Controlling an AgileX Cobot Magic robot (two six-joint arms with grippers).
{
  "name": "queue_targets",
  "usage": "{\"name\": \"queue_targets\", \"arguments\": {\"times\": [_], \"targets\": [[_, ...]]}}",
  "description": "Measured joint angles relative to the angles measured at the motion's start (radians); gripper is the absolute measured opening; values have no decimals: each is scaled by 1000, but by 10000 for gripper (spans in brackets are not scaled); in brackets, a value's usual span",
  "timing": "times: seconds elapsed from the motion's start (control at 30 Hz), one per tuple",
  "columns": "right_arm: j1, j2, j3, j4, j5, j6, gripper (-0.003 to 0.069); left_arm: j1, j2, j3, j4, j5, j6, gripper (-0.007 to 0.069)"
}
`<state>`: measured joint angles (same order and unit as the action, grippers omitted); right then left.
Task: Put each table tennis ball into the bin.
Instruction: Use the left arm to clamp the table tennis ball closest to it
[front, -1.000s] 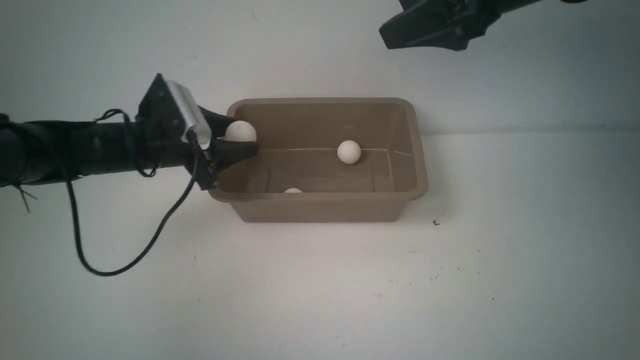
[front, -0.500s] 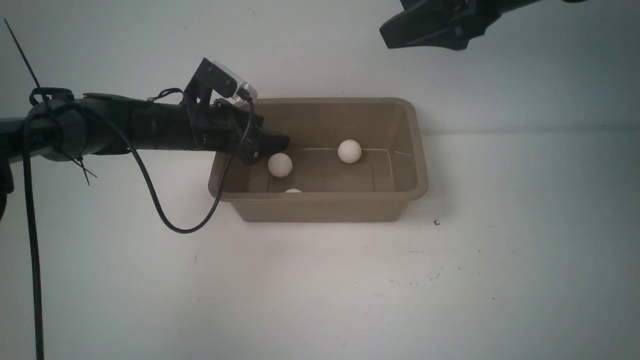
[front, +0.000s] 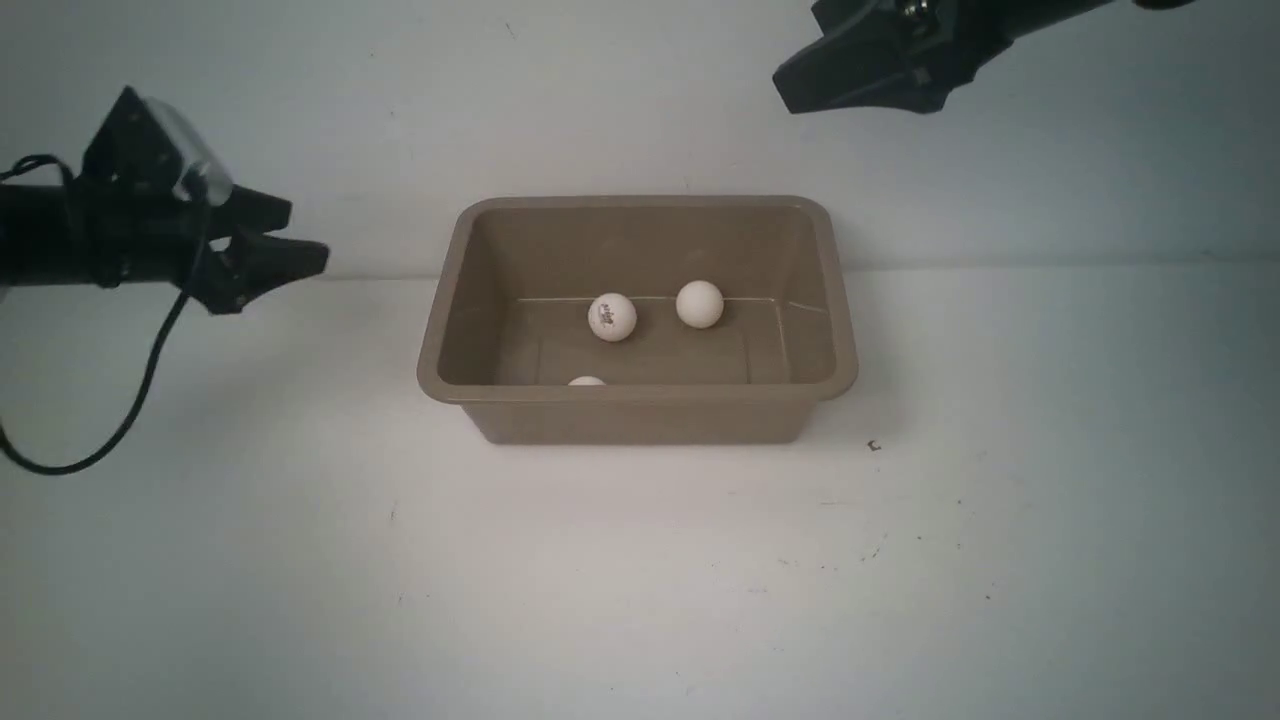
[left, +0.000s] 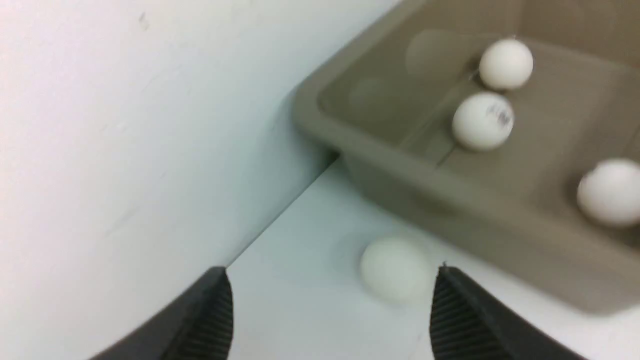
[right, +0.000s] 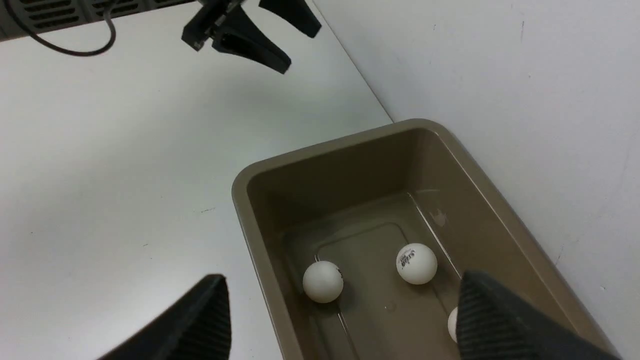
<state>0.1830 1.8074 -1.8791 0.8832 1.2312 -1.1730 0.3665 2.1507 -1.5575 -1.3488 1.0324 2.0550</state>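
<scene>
The taupe-brown bin (front: 640, 396) stands mid-table against the back wall. Three table tennis balls lie in it: one with a dark logo (front: 612, 317), a plain one (front: 699, 304), and one (front: 587, 381) half hidden by the near rim. In the left wrist view a fourth ball (left: 395, 270) lies on the table outside the bin (left: 307, 112), close to its wall; it does not show in the front view. My left gripper (front: 305, 235) is open and empty, well left of the bin. My right gripper (front: 790, 85) is open and empty, high above the bin's far right corner.
A white wall runs right behind the bin. The left arm's black cable (front: 120, 420) hangs down to the table at the left. In the right wrist view the left gripper (right: 300, 50) hovers beyond the bin (right: 240, 192).
My left gripper held a ball at the bin's left rim, let it drop inside, then drew back far to the left. The dropped ball rolled right along the bin floor. The right gripper barely shifted.
</scene>
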Motion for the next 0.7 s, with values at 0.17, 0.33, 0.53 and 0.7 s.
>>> {"name": "queue_targets", "arguments": {"times": [0.17,0.33,0.53,0.7], "targets": [[0,0,0,-1,0,3,546,11,56,-1,-66,11,89,468],[0,0,0,-1,8,21,546,-36,182,-60,-99,21,162,468],[0,0,0,-4,14,23,546,-73,279,-134,-114,67,110,468],[0,0,0,-25,15,23,546,-138,285,-160,-44,31,56,468]]}}
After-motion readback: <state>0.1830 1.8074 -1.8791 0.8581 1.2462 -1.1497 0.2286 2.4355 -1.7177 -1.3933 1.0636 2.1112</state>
